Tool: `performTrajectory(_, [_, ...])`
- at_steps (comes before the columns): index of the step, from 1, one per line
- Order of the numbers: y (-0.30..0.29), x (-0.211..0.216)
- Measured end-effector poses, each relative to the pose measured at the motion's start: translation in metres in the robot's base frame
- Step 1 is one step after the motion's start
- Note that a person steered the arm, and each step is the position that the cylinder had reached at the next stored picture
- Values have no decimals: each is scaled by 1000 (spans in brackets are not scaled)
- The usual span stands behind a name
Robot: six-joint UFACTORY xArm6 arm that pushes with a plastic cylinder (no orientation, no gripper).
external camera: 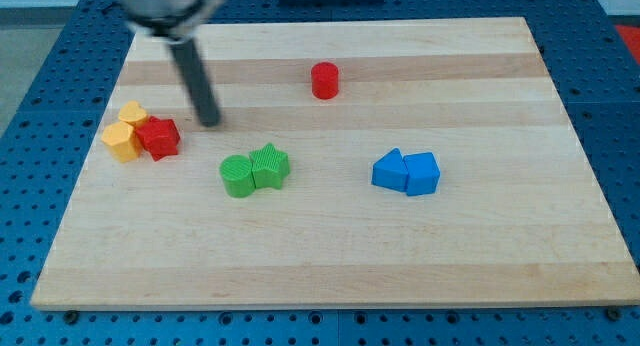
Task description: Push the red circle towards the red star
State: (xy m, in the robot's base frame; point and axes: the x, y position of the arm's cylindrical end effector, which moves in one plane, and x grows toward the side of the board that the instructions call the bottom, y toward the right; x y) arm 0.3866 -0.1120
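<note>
The red circle (324, 80) stands upright near the view's top centre of the wooden board (480, 256). The red star (158, 138) lies at the view's left, touching two yellow blocks. My tip (209, 121) rests on the board just right of and slightly above the red star, well left of the red circle. The rod rises from the tip toward the view's top left.
Two yellow blocks (125, 133) sit against the red star's left side. A green circle (238, 175) and a green star (269, 166) touch each other at centre. Two blue blocks (406, 172) sit together to the right.
</note>
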Motion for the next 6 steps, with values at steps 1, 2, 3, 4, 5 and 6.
performTrajectory(1, [121, 0])
performTrajectory(2, [197, -24])
performTrajectory(3, [195, -69])
performTrajectory(4, [176, -68])
performTrajectory(5, [152, -66])
performTrajectory(6, [135, -66])
